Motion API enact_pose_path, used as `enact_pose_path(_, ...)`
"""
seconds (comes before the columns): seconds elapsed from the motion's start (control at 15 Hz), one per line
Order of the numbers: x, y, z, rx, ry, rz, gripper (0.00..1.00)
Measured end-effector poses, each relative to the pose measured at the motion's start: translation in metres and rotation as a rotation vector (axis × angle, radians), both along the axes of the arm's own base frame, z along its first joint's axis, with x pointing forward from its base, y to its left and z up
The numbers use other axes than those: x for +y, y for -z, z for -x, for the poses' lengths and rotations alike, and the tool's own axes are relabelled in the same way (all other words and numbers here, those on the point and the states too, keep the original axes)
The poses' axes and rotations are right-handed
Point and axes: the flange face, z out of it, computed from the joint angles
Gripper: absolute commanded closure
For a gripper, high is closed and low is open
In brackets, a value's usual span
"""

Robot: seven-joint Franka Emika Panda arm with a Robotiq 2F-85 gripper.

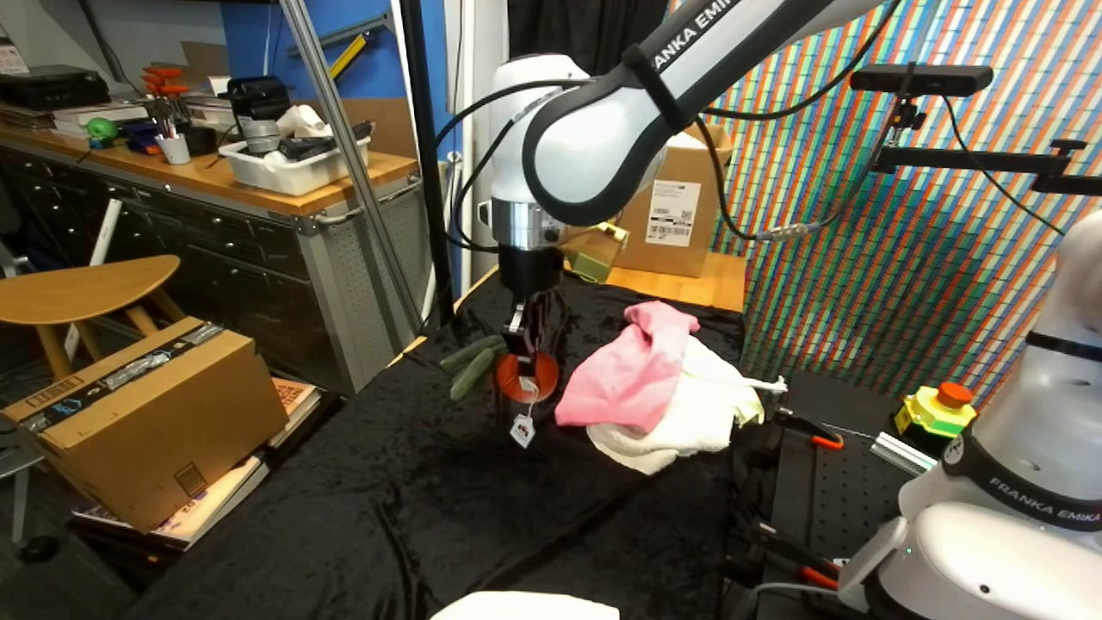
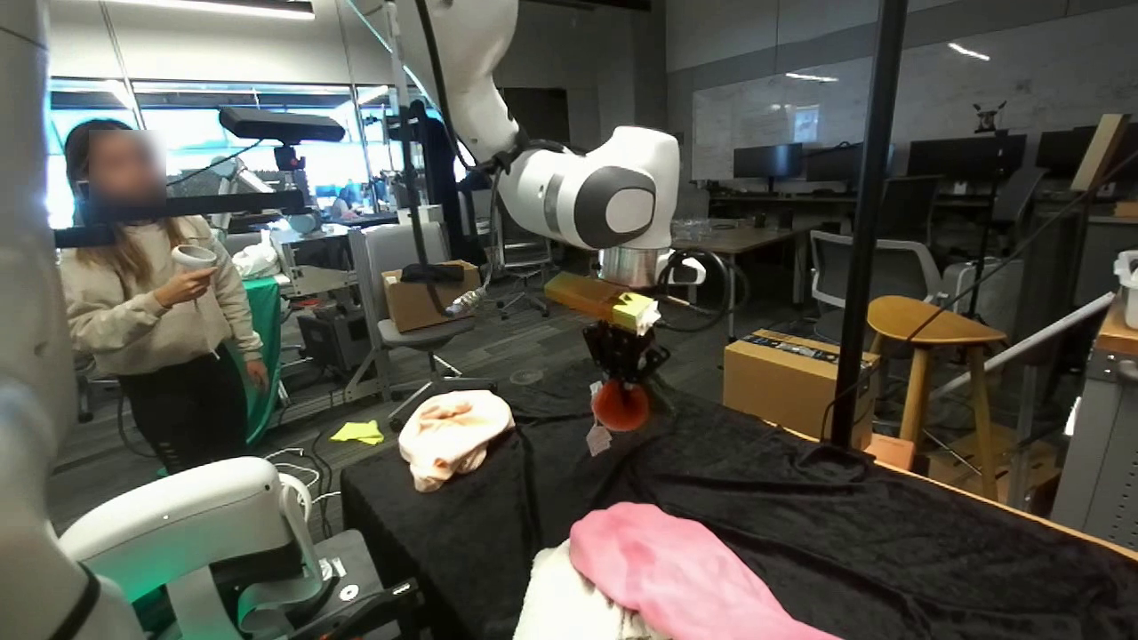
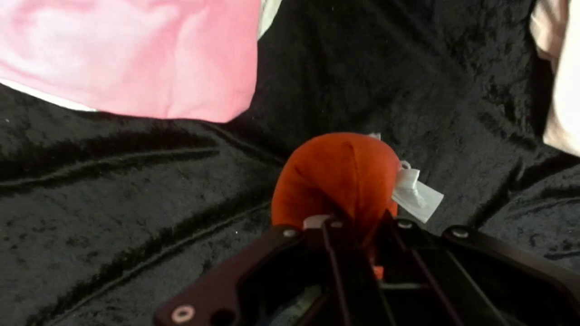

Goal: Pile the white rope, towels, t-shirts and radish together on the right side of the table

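As only an exterior view shows, white rope [image 1: 764, 384] protrudes.

The white arm [image 1: 585, 146] bears FRANKA EMIKA lettering [image 1: 1044, 505], its black claw [image 3: 363, 222] silver screws [image 3: 183, 314].

I have the round red-orange plush radish [image 2: 621, 412] held, 2 green leaves showing and a white tag dangling, near the smooth pink cloth [image 1: 624, 379] but apart from it. That cloth lies rumpled on top of the fuzzy cream-white towel [image 1: 702, 419], where I make out 1 tip of the thin white rope [image 1: 761, 385] jutting past the fabric. I see the pale peach cloth [image 2: 455, 436] bunched by itself near the edge of the wide, black-fabric-covered table [image 1: 387, 508].
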Motion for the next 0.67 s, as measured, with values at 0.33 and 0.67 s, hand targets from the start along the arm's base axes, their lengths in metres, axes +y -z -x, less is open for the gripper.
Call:
enact_pose_path(0.33, -0.041, -0.011, 0.039, 0.013, 0.084, 0.042, 0.89)
enact_pose_path(0.67, -0.106, 0.0, 0.06, 0.03, 0.302, 0.111, 0.89)
